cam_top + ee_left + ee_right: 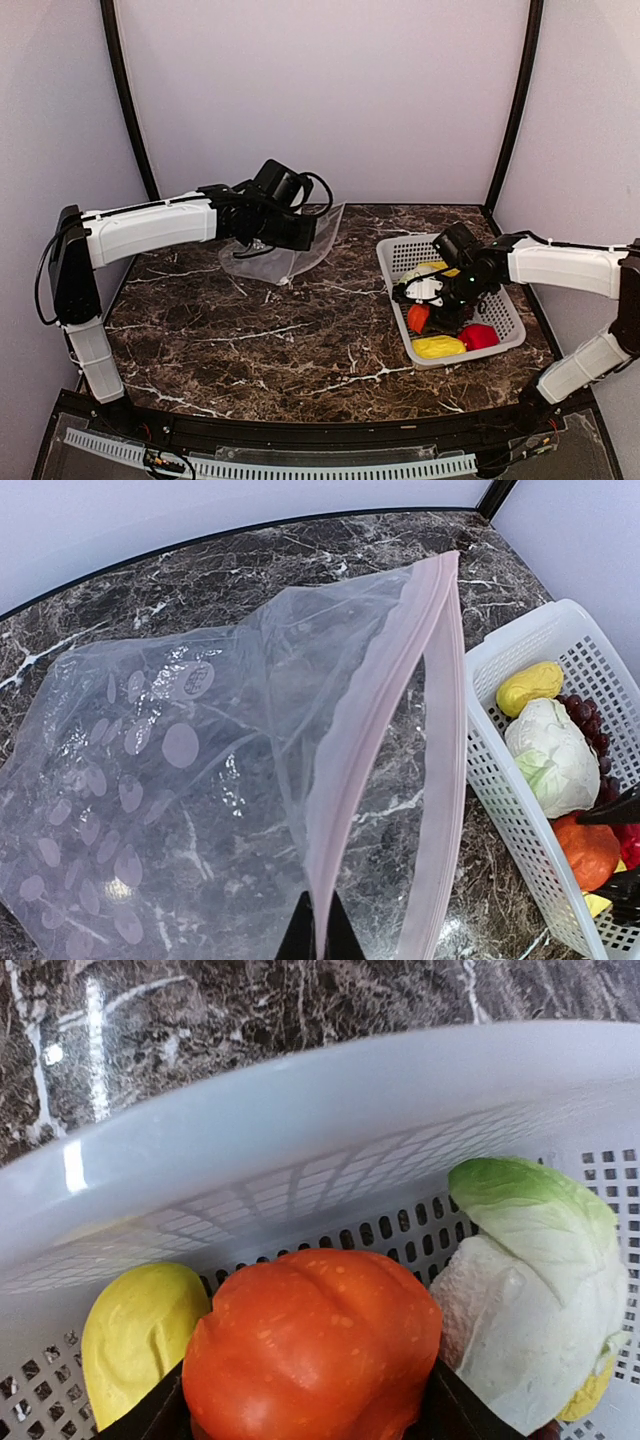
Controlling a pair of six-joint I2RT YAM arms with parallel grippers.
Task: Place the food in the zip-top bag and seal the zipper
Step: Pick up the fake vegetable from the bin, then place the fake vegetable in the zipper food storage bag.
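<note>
The clear spotted zip-top bag [285,255] lies on the marble at the back left, its mouth facing the basket. My left gripper [320,930] is shut on the near lip of the pinkish zipper [380,700] and lifts it, so the mouth [420,780] gapes open. My right gripper [310,1410] is down in the white basket [395,250], its fingers pressed on both sides of the orange pumpkin [310,1340]. The white cauliflower [540,1300] lies behind it, a yellow piece [135,1340] in front of it. The red pepper [478,336] and the other yellow piece [530,685] are also in the basket.
The basket wall [300,1110] stands close to the left of the pumpkin. Dark grapes [590,725] lie beside the cauliflower [550,755]. Bare marble table [300,340] lies between bag and basket. Lilac walls enclose the back and sides.
</note>
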